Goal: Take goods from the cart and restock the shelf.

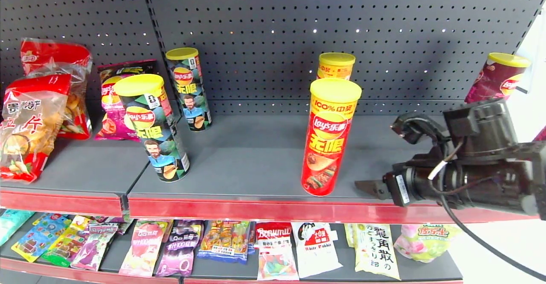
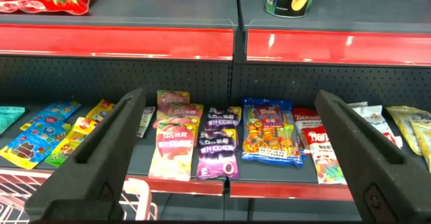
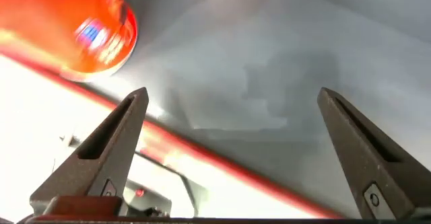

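Jaws of the right pincer [image 3: 233, 91] are seen spread and empty at the red front edge of the upper shelf [image 1: 256, 160]. The red, yellow-lettered chip can [image 1: 328, 139] stands just beside it. The left pincer [image 2: 230, 94] is spread, facing lower-shelf candy bags [image 2: 215, 140].

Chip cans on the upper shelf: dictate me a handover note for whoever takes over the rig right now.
Left gripper: open, empty, facing the candy bags on the lower shelf.
Right gripper: open, empty, at the upper shelf's front edge, beside the red can, not touching it.
Cans: red can upright near the front edge, yellow can behind it, dark cans to the left, maroon can far right.
Done: red can stands on the shelf, free of both grippers.
Left: wide gaps remain, so probably more goods to bring.
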Available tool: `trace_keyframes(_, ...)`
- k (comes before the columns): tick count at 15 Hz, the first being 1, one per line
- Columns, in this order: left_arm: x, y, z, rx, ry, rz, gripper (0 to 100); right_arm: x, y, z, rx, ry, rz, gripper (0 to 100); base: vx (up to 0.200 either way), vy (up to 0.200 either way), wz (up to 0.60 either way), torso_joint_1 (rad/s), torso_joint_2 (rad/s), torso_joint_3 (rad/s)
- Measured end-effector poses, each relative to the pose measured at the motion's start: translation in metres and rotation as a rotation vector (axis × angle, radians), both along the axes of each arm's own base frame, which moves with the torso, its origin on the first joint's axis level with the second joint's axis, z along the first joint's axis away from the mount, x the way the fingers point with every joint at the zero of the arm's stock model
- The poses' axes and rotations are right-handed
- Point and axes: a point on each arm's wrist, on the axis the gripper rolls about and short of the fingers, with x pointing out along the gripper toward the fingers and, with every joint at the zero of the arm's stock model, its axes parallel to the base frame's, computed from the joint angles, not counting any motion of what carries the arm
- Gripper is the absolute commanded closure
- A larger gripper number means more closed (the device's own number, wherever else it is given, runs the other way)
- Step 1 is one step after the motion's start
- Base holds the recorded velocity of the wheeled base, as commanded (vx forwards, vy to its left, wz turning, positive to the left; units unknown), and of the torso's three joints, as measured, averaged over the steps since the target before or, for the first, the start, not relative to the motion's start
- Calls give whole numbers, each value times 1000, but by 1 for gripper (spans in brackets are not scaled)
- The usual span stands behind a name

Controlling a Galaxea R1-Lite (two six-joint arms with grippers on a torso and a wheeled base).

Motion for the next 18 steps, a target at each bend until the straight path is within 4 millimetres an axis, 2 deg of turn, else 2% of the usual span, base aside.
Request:
trace_keyframes(3, 0, 0, 0, 0, 0, 0, 0, -47, -30, 17, 45, -89, -19, 0, 0, 0, 0, 0, 0, 0)
trace_keyframes(5, 0, 0, 0, 0, 0, 0, 0, -84, -54, 18, 72, -153, -25, 0, 0, 0, 0, 0, 0, 0)
trace_keyframes(8, 0, 0, 0, 0, 0, 0, 0, -146, -90, -4, 80, -258, -28, 0, 0, 0, 0, 0, 0, 0)
trace_keyframes(11, 0, 0, 0, 0, 0, 0, 0, -196, -106, -45, 108, -359, -39, 0, 0, 0, 0, 0, 0, 0)
trace_keyframes(14, 0, 0, 0, 0, 0, 0, 0, -226, -109, -81, 137, -457, -112, 0, 0, 0, 0, 0, 0, 0)
trace_keyframes(18, 0, 0, 0, 0, 0, 0, 0, -241, -113, -100, 154, -563, -375, 0, 0, 0, 0, 0, 0, 0)
